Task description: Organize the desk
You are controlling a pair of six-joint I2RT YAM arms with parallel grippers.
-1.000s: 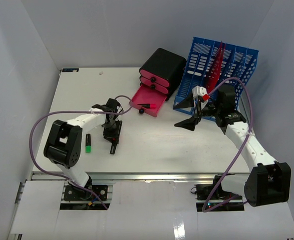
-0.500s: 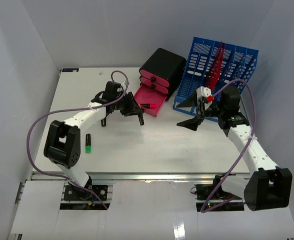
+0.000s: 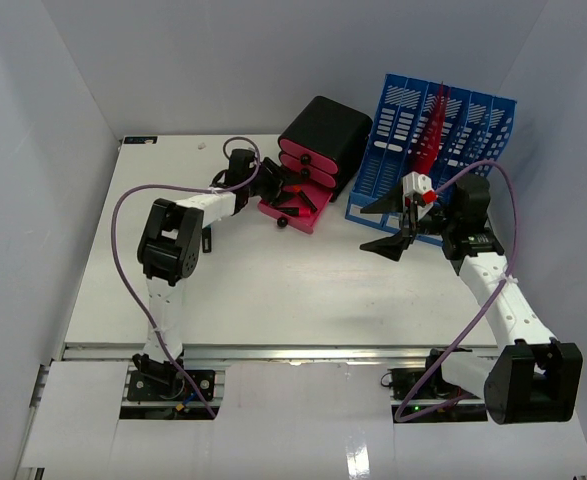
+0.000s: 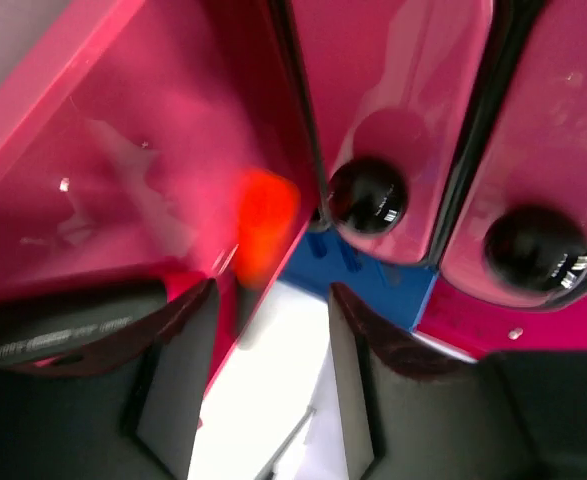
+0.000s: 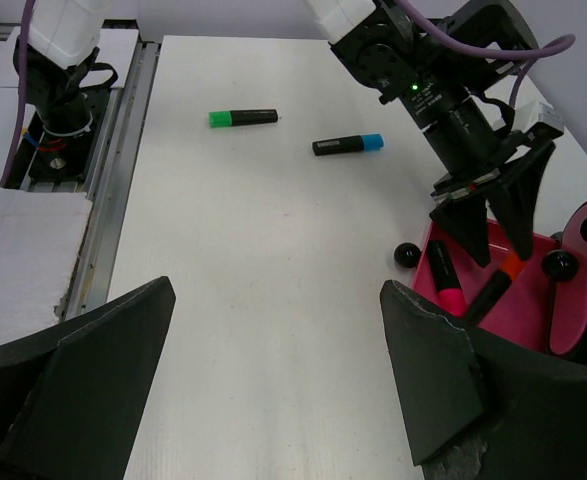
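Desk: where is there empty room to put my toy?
The wide middle of the desk, from the pink drawer down to the front rail, is bare. Crowded at the back: that drawer, left gripper, blue file rack.

Left gripper (image 5: 504,251): moved from the front-left area of the flat white desk tabletop (image 3: 303,290) to the open pink plastic drawer (image 5: 518,318). Its fingers now stand apart just above the drawer.

Black marker with orange cap (image 5: 493,292): it was carried in that gripper a second ago. It now lies tilted inside the drawer, just beyond the fingertips.

Left arm elbow (image 3: 168,245): swung inward and upward.

Right gripper (image 3: 363,229): shifted slightly toward the blue slotted file rack (image 3: 473,130).
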